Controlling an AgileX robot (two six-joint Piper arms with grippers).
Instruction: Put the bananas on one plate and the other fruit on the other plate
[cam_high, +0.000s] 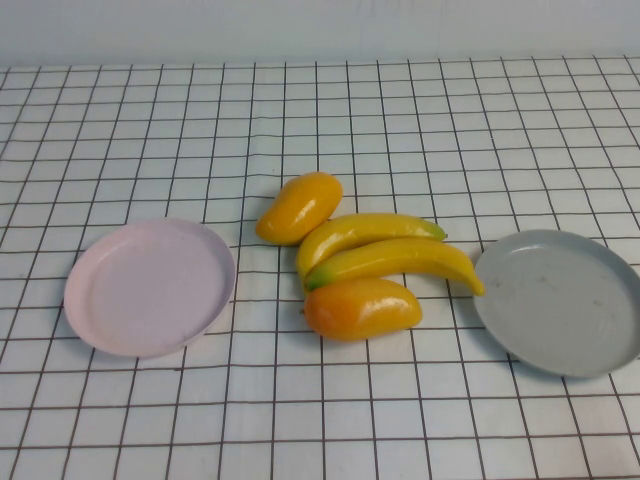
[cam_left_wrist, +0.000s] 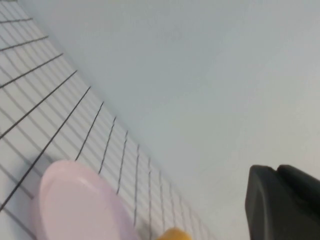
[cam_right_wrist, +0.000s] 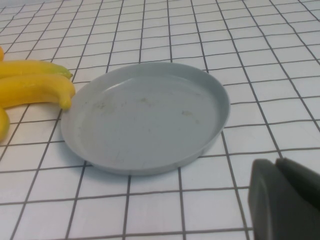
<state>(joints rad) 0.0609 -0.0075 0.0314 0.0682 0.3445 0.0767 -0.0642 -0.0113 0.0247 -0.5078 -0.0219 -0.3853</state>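
- Table (cam_high: 120, 120) with its black grid cloth carries everything; a pale wall (cam_left_wrist: 200, 65) rises behind it.
- Grey plate (cam_high: 560, 300) lies on the robot's right side, nothing on it; faint smudges mark its floor.
- Pink plate (cam_high: 150, 288) lies on the left side, also bare.
- Bananas sit between the two plates: the far banana (cam_high: 365, 232) and the near banana (cam_high: 400, 262) lie side by side, touching along their length.
- Near banana's right tip reaches just beside the grey plate's rim; in the right wrist view it seems to touch the rim.
- Far mango (cam_high: 298, 207) lies tilted at the bananas' left end, touching or nearly touching the far banana.
- Near mango (cam_high: 362, 308) lies under the near banana, on the robot's side of it, and touches it.
- Right gripper (cam_right_wrist: 285, 200) is out of the high view; its wrist camera shows dark fingers (cam_right_wrist: 265, 195) clenched together, grasping nothing, on the robot's side of the grey plate and apart from it. The bananas lie beyond the plate's other edge, well apart from this gripper.
- Left gripper (cam_left_wrist: 282, 202) is likewise seen only from its wrist, fingers (cam_left_wrist: 262, 200) pressed closed and empty, held above the table with the pink plate and a sliver of orange fruit ahead of it, nothing touching.
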